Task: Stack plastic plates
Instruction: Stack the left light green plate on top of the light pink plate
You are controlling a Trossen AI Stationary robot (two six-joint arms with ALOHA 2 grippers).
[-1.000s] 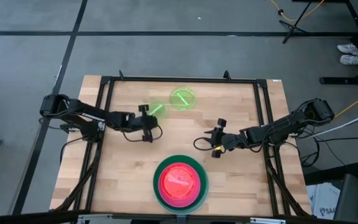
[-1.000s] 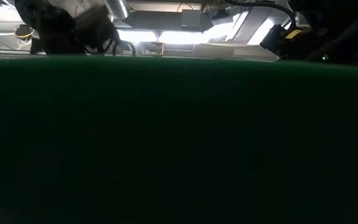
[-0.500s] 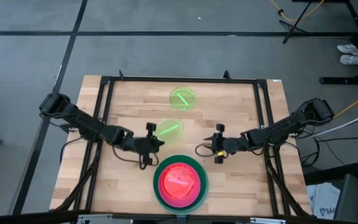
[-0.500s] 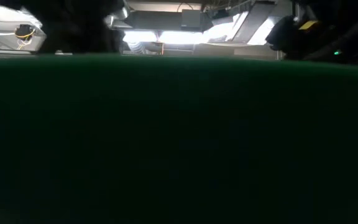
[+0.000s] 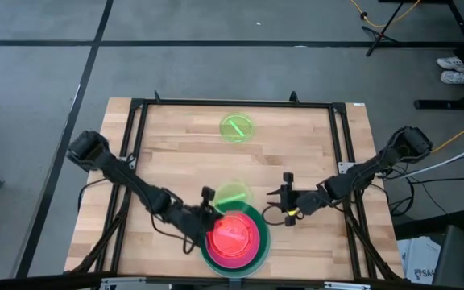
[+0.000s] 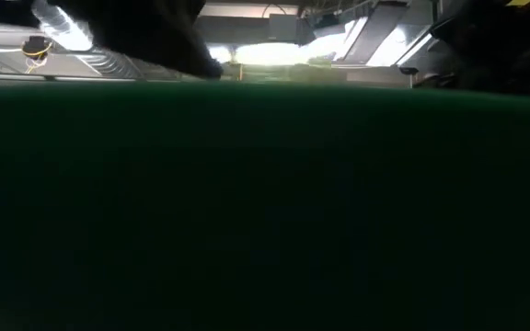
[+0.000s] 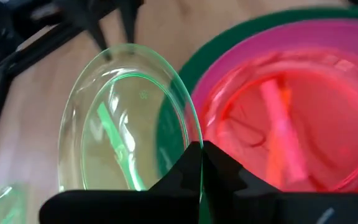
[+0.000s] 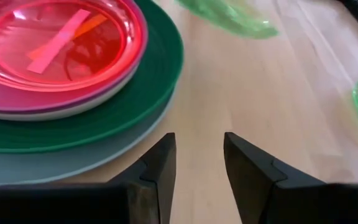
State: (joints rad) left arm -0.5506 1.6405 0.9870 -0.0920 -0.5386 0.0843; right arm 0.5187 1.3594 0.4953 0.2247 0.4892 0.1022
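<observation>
Near the table's front edge, the left gripper (image 5: 209, 211) clenches the rim of 1 lime-green plate (image 5: 234, 194), tilted just above the stack (image 5: 253, 246) of dark-green, magenta and pink-red plates. Just beside the stack, the right gripper (image 5: 287, 196) hangs released. Another lime-green plate (image 5: 238, 127) lies well apart.
</observation>
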